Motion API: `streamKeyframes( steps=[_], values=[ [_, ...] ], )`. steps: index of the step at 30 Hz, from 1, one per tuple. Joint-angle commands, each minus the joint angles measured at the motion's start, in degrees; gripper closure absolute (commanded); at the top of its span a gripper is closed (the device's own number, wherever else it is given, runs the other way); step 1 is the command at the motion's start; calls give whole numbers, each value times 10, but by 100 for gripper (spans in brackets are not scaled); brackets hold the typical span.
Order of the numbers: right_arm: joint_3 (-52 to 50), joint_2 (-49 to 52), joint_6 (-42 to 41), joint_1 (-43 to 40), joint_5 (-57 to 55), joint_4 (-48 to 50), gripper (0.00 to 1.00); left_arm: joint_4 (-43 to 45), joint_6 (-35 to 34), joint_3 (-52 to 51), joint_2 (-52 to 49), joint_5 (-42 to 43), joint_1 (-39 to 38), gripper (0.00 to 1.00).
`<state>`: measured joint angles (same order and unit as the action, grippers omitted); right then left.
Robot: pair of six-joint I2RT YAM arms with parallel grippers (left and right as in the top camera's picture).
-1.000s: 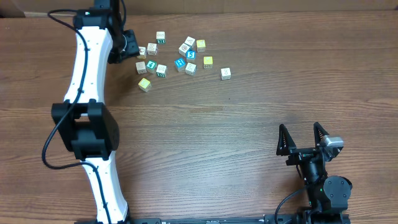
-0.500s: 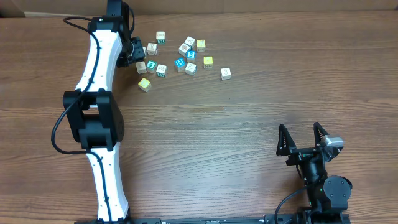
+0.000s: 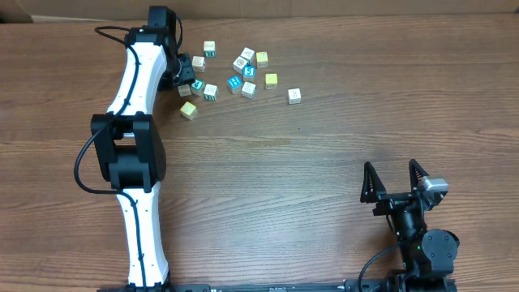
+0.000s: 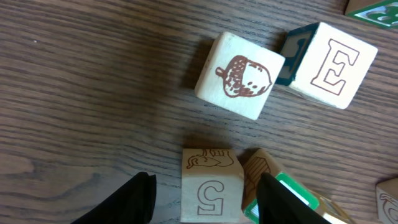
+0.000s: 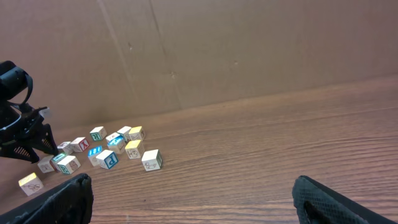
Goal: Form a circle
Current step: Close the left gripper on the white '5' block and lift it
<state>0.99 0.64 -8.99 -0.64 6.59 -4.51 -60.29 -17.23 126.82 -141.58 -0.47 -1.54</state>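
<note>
At the far left of the table (image 3: 324, 122), the left pincer (image 3: 186, 73) is being swung in over the loose circle (image 3: 198, 84) of blocks. Half open and gripping nothing, it is being set astride the "5" block (image 4: 211, 186), apparently for repositioning. The right pincer (image 3: 390, 169) is being held wide open.

The cubes (image 4: 239, 84) are pale, matt wood with printed faces; the table (image 4: 81, 93) is darker wood, grained, smooth and slightly shiny.

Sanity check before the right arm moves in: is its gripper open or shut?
Open. In the overhead view the right gripper has its jaws spread wide, with nothing held between them.
</note>
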Motion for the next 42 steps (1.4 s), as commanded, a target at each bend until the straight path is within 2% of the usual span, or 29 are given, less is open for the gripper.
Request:
streamKeyframes(
  steps=[1, 4, 10, 26, 33, 37, 39, 42],
  values=[
    [-5, -5, -2, 3, -5, 3, 0, -1, 12, 8, -13, 3, -4, 51],
    [-5, -5, -2, 3, -5, 3, 0, 2, 12, 3, -13, 2, -4, 59],
    [-5, -5, -2, 3, -5, 3, 0, 9, 11, -15, -13, -1, -4, 53],
    [-5, -5, -2, 3, -5, 3, 0, 9, 9, -23, -14, -1, -5, 56],
    [-5, -5, -2, 3, -5, 3, 0, 8, 9, -24, -14, -1, -7, 61],
    [-5, -5, -2, 3, -5, 3, 0, 8, 9, -24, -15, -1, -7, 58],
    [-5, -5, -2, 3, -5, 3, 0, 8, 9, -26, -16, -1, -7, 59],
    [-5, -5, -2, 3, -5, 3, 0, 14, 9, -37, -16, -2, -7, 68]
  ],
)
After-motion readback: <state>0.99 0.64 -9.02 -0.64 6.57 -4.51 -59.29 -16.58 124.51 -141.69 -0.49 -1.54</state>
